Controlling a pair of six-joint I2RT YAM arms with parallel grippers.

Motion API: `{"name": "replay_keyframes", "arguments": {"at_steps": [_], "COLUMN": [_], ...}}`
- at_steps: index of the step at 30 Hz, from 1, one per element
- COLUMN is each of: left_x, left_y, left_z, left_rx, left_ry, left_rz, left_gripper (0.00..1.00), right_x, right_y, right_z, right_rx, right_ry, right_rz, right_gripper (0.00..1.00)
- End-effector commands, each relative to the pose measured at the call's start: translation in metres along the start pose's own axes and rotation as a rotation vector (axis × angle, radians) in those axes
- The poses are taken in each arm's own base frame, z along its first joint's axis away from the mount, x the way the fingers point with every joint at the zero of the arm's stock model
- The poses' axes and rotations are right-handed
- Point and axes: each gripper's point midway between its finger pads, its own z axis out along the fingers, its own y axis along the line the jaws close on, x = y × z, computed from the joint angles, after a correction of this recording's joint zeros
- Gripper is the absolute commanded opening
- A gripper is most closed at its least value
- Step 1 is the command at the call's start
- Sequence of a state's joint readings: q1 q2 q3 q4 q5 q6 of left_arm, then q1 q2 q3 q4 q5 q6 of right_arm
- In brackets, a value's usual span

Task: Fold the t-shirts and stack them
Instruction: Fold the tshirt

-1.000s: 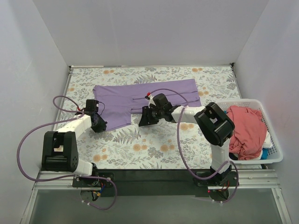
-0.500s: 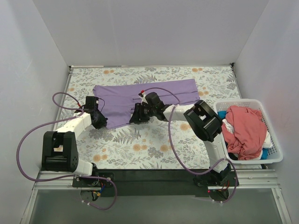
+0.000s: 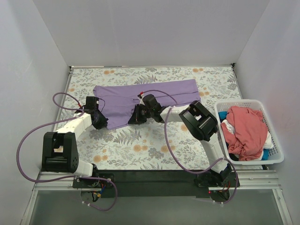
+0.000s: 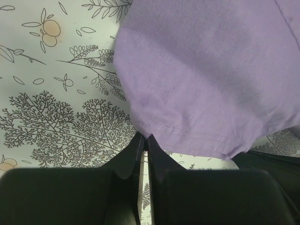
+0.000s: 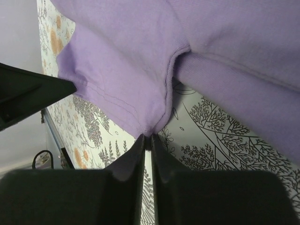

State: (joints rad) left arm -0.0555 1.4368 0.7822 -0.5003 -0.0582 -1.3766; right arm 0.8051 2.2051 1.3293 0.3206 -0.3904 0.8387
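Observation:
A lavender t-shirt (image 3: pixel 140 96) lies spread across the far middle of the floral table. My left gripper (image 3: pixel 99 123) is shut on its near left hem, which shows as a stitched purple edge in the left wrist view (image 4: pixel 197 89), pinched at the gripper (image 4: pixel 145 137). My right gripper (image 3: pixel 134 118) is shut on the shirt's near edge at a fold, seen in the right wrist view (image 5: pixel 140 70) at the gripper (image 5: pixel 147 136). A coral-pink t-shirt (image 3: pixel 246 129) lies heaped with bits of white and blue cloth at the right.
A white slatted plastic basket (image 3: pixel 276 157) at the table's right edge holds the pink heap. White walls close in the table on three sides. The floral tablecloth (image 3: pixel 150 145) shows bare in front of the shirt. Purple cables loop from both arms.
My right gripper has moved left, open, and then closed on the shirt's near edge. My left gripper has shifted slightly left and back, still on the hem.

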Motion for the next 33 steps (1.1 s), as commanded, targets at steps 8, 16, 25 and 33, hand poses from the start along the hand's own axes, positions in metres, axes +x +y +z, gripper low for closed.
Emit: {"name": "replay_keyframes", "arguments": {"at_steps": [8,16,25,33], "left_x": [-0.044,-0.1,-0.148,-0.17], "left_y": [-0.039,-0.089,-0.137,-0.161], "left_z": [-0.031,-0.042,-0.014,0.015], "left_rx": [0.105,0.189,0.269,0.325], "left_ry": [-0.114,-0.217,-0.298,-0.329], "left_rz": [-0.002,-0.003,0.06,0.07], "left_gripper": [0.0,0.0,0.0,0.0], "right_x": [-0.004,-0.083,-0.153,-0.196], "right_y": [-0.008,0.027,0.017,0.004], "right_z": [0.001,-0.017,-0.014,-0.008], "right_rx": [0.047,-0.036,-0.074,-0.127], "right_ry": [0.007,-0.14,-0.248,-0.294], "right_rz": [-0.025,-0.12,-0.139,-0.164], "right_gripper": [0.01,0.01,0.01,0.01]}}
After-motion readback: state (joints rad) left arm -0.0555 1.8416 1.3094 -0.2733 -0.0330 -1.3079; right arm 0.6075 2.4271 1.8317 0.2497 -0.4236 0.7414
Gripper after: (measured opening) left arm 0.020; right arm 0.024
